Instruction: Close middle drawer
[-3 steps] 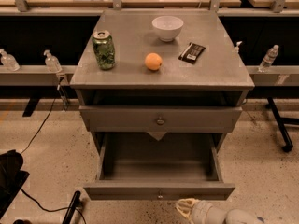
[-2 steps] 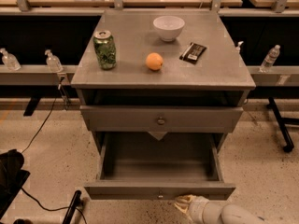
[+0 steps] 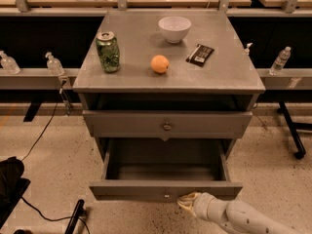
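One drawer to shut: the middle drawer (image 3: pixel 165 190) is pulled well out of the cabinet (image 3: pixel 146 84), and its box looks empty.
Gripper place: the gripper (image 3: pixel 187 202) sits low at the drawer's front panel, just right of the small knob (image 3: pixel 167 195), touching the panel or very nearly.
Grip state: closed; nothing appears to be held.
Risk of skew: a push right of the knob could twist the drawer on its runners and jam it.
Risk of slip: contact is near the panel's lower edge, so the tip could slide under it.
Risk on top: a hard slam could roll the orange (image 3: pixel 160 64) or tip the can (image 3: pixel 107 51).
Edges: the upper drawer (image 3: pixel 146 125) front hangs over the open box, so the arm's path belongs below and in front of it.
Open room: bare floor (image 3: pixel 53 165) lies on both sides; a cable (image 3: pixel 41 133) runs at the left, well apart from the arm.
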`<state>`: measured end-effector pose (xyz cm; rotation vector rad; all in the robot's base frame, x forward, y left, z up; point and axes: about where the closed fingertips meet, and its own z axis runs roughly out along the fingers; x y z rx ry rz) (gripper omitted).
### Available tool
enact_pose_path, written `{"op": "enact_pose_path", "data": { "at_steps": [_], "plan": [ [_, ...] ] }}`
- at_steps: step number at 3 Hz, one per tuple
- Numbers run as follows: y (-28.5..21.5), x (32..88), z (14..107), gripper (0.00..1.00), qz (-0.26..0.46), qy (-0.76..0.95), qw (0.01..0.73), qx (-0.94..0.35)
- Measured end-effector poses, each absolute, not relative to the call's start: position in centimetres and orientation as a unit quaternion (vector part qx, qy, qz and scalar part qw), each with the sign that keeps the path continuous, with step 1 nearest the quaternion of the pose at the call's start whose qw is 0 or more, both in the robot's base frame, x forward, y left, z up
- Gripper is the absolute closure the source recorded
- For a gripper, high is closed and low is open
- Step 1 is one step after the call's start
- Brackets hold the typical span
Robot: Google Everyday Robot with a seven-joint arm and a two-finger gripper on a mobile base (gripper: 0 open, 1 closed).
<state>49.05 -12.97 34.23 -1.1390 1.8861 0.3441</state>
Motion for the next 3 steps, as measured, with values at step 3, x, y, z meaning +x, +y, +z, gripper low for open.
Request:
{"op": "enact_pose_path", "data": {
  "at_steps": [3],
  "plan": [
    [-13.0, 52.0, 36.5, 1.0, 0.126, 0.746, 0.455, -0.47]
  ]
}}
